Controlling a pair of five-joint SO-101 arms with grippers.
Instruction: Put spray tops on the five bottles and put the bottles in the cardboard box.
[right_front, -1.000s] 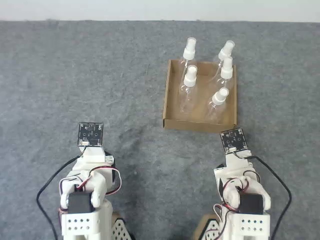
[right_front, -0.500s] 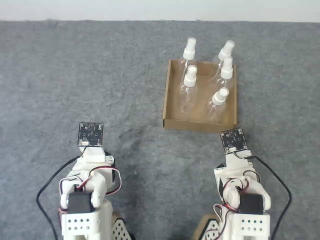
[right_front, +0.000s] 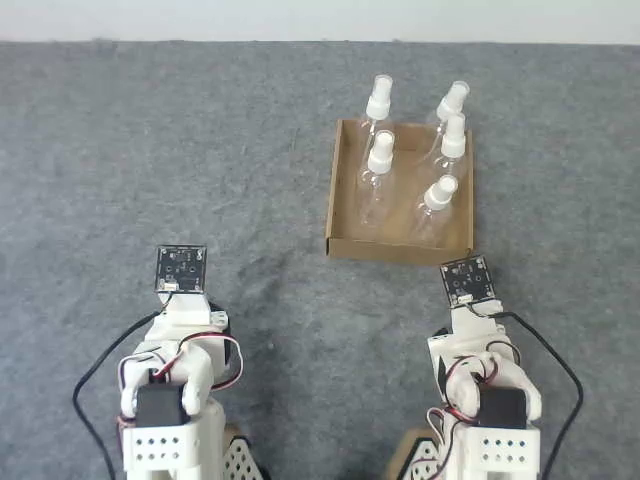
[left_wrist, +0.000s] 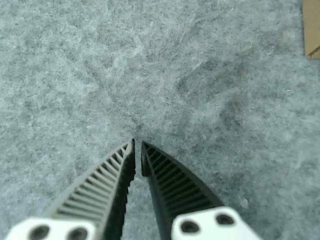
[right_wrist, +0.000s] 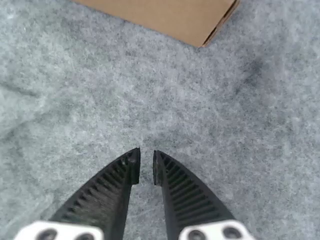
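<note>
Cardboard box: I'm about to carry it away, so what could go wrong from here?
The five bottles stand tall above the cardboard box's low walls; a jolt could tip them over. The right arm rests close by the box's near corner; its next move might nudge the box.

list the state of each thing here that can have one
five bottles: white spray tops on, standing upright inside the cardboard box
cardboard box: open at the top, holding the bottles, flat on the grey mat
left gripper: shut, empty, over bare mat
right gripper: shut, empty, over the mat near a corner of the box
</note>
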